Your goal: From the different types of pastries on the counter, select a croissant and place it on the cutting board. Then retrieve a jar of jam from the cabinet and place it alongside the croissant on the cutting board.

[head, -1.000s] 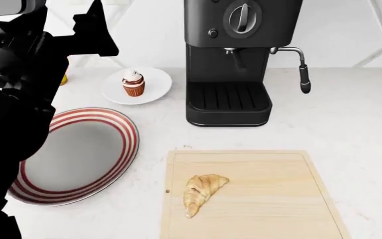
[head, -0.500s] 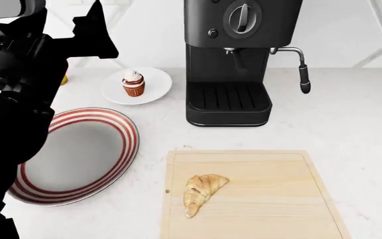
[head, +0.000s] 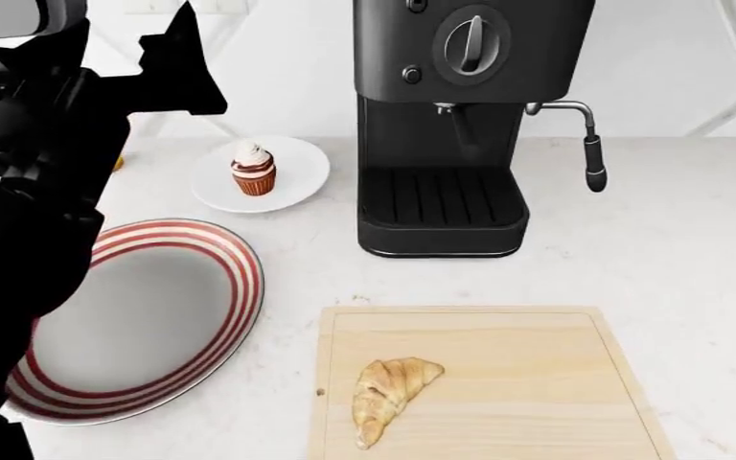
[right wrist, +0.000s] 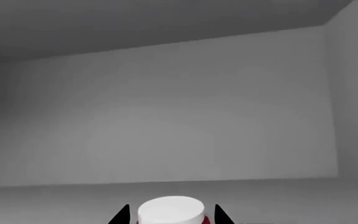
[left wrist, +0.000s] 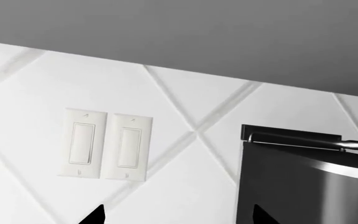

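The golden-brown croissant [head: 387, 393] lies on the left part of the pale wooden cutting board [head: 521, 383] on the white counter [head: 675, 240]. The cupcake [head: 253, 170] stands on a small white plate [head: 302, 180] at the back. In the right wrist view, the jar of jam [right wrist: 170, 210], whitish with red at its base, stands on a grey cabinet shelf. My right gripper [right wrist: 171, 217] is open, one fingertip on each side of the jar with small gaps. My left gripper [left wrist: 179, 217] is open and empty, raised facing the wall; its arm [head: 35, 192] fills the head view's left.
A black coffee machine [head: 451, 125] stands behind the board; it also shows in the left wrist view [left wrist: 303, 182]. A round red-striped grey plate [head: 138, 316] lies left of the board. Two light switches [left wrist: 104, 143] are on the tiled wall. The cabinet's grey back wall is behind the jar.
The head view has shifted, so the counter, board and machine sit slightly lower in the picture. The left arm has barely moved. The croissant stays on the board.
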{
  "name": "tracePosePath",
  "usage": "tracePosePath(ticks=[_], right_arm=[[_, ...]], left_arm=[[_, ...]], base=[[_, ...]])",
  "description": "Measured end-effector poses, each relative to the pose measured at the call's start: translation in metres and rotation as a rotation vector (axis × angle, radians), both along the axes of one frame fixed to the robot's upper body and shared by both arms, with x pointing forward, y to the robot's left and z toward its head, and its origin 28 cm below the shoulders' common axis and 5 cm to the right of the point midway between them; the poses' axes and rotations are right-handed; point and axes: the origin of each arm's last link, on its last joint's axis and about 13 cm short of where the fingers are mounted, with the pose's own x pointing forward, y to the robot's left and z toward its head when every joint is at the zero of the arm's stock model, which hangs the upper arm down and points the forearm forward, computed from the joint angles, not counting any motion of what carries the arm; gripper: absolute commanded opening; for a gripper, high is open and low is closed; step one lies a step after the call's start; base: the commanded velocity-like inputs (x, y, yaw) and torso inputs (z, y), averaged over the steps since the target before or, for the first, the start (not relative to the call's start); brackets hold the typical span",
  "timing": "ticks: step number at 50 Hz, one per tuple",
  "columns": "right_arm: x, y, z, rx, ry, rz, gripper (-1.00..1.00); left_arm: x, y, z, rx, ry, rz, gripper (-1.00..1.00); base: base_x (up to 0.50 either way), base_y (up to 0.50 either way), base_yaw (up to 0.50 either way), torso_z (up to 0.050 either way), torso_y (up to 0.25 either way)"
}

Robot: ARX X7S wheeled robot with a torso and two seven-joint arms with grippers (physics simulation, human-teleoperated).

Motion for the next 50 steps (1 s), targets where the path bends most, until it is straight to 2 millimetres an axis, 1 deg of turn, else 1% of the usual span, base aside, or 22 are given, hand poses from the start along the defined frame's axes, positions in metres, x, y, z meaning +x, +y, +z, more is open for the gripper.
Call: tracePosePath(ticks=[13,31,42,50], right_arm=[[-0.002,-0.001,0.000,0.001,0.004,-0.010,-1.00],[0.001,0.011,0.007,-0.099,0.017,-0.102,-1.00],[-0.010,0.017,0.025,-0.128,-0.069,-0.106,-1.00],[-0.014,0.021,0.032,-0.146,-0.122,-0.095,-1.00]], left_arm=[[-0.002,0.000,0.000,-0.002,0.000,-0.014,1.00],[0.007,0.004,-0.004,-0.019,0.023,-0.014,1.00],[0.010,0.005,-0.005,-0.022,0.029,-0.009,1.00],[0.010,0.004,-0.004,-0.018,0.026,-0.008,1.00]], base=[[0.00,0.00,0.00,0.000,-0.004],[0.00,0.00,0.00,0.000,-0.003],[0.00,0.00,0.00,0.000,0.000],[-0.46,-0.03,0.00,0.000,0.000]])
